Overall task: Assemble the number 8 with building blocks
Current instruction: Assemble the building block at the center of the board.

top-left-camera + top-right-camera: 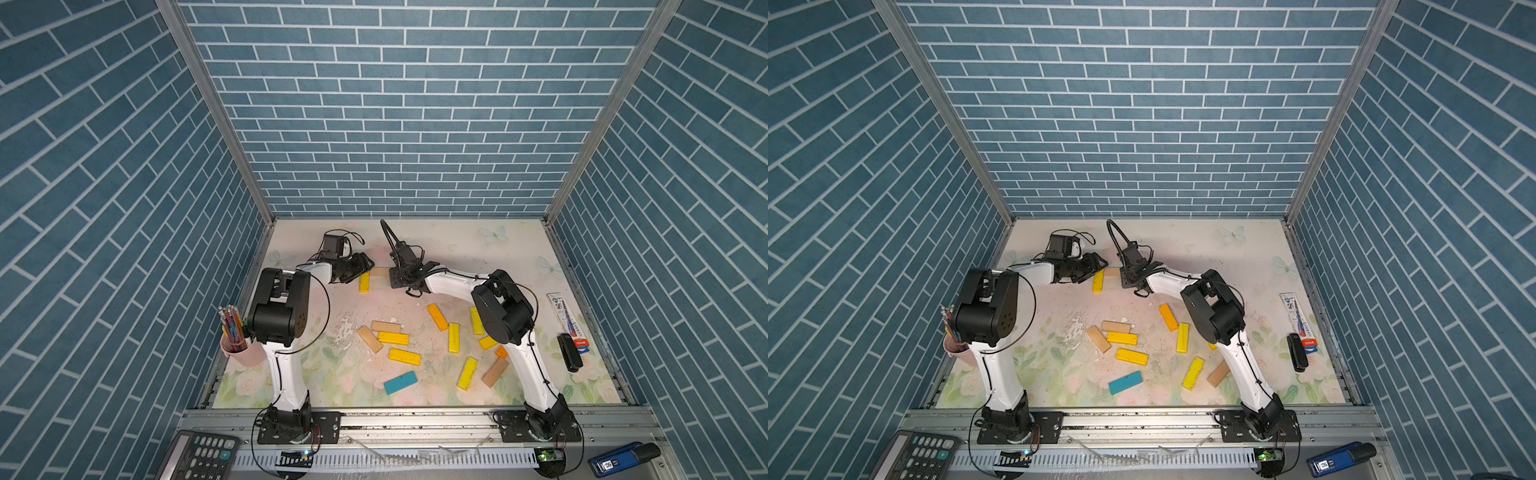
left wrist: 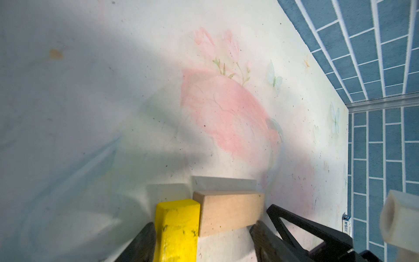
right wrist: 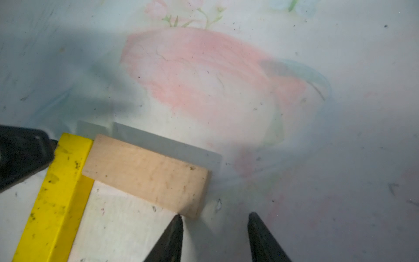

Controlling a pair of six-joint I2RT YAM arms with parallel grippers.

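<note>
- Building blocks at the hands: a yellow plank (image 2: 176, 226) lies between the spread jaws of the left gripper (image 2: 204, 226). It is not clamped, and one finger is just beside its edge.
- Also the right gripper (image 3: 215, 215) is open and empty, with one fingertip at a corner of a tan plank (image 3: 147, 172).
- These two planks meet at a right angle, far centre on the table (image 1: 498, 257).
- Step, as I judge: squaring the first corner of the 8, so the task is at an early stage.
- The next move calls for only a gentle nudge, and then fetching a loose plank, such as the teal plank (image 1: 400, 382) nearer the robot.
- Writing: the planks carry none. The package at the table's right edge shows "M G"; the rest of its print is too small to read.
</note>
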